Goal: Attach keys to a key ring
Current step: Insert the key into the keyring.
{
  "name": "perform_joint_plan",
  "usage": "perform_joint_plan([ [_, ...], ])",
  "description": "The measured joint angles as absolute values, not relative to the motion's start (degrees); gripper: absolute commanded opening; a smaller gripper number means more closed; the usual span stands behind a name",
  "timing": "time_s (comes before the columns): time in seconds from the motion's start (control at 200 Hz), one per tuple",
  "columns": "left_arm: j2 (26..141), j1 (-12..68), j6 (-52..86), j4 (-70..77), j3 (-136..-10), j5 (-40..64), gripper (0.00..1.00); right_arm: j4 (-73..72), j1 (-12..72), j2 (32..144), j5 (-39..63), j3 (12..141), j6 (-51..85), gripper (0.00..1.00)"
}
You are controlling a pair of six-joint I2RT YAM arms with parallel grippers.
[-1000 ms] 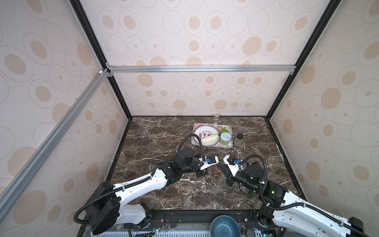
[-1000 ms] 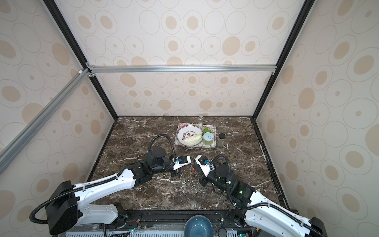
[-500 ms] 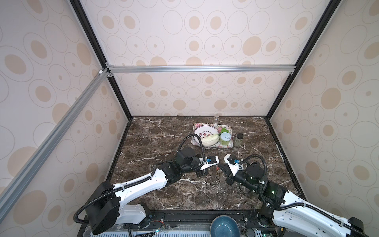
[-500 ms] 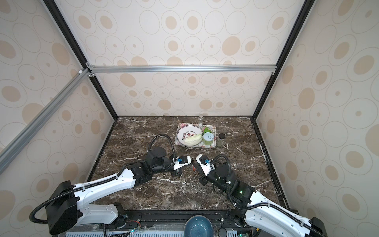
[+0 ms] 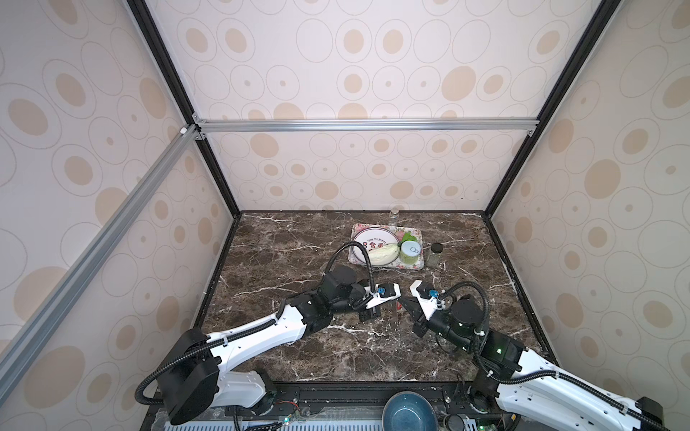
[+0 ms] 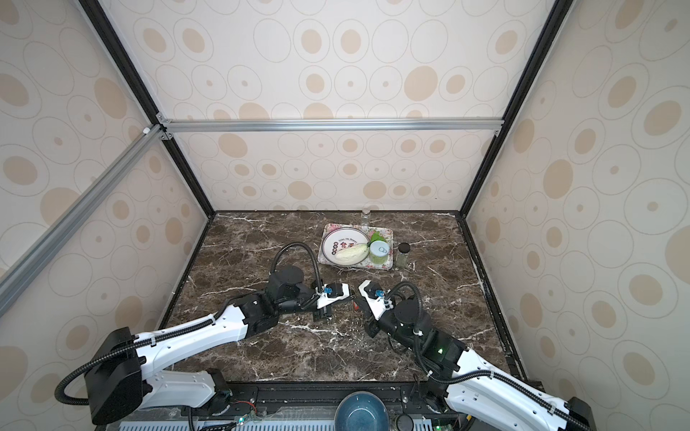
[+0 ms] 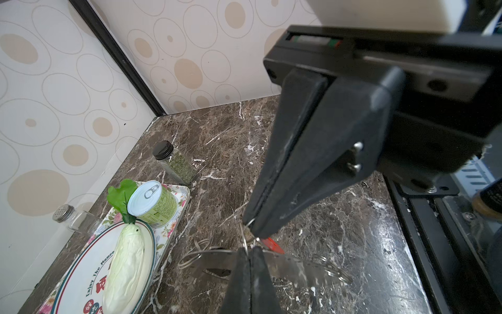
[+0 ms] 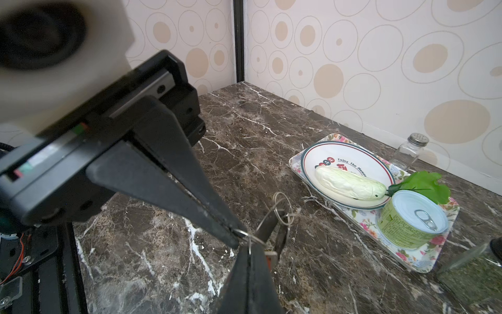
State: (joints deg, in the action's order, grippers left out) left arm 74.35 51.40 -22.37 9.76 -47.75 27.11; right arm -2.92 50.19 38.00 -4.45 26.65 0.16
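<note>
Both arms are held well above the middle of the marble top (image 5: 291, 257), noses almost touching, just in front of the flowered tray (image 5: 419, 263). The left gripper (image 7: 248, 255) is clenched tight, no gap between its fingers, and its tip nips the thin wire loop (image 7: 245, 239). The right gripper (image 8: 250, 250) is clamped just as hard and meets that same loop from the opposite side, so the two tips sit just beside each other with the wire pinched in both. The red tag (image 7: 273, 244) peeks out right behind the meeting point, close to the loop. And there's the key ring (image 7: 293, 267), the broad flat grey plate, directly beyond the fingertips. From the right wrist view it looks tipped up on edge, and whether it touches the top I cannot tell. Small rings (image 7: 335, 271) cluster at its ends. In both top views the whole business is a tiny knot between the arms, with only a red speck showing. Further back, the tray carries a plate (image 5: 364, 242) with a pale cabbage (image 5: 382, 255) across it and a green can (image 5: 410, 253) alongside. A herb jar (image 5: 435, 253) stands just off the tray on the right arm's side, a shaker (image 5: 394, 213) sits by the back wall, and a blue bowl (image 5: 409, 412) waits at the near edge
</note>
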Motion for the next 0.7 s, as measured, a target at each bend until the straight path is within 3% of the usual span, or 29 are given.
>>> perform_joint_plan([
  [0.7, 75.5, 51.4, -21.3, 9.8, -49.1, 28.3, 0.00, -2.4, 51.0, 37.2, -9.3, 26.6, 2.6, 0.00],
])
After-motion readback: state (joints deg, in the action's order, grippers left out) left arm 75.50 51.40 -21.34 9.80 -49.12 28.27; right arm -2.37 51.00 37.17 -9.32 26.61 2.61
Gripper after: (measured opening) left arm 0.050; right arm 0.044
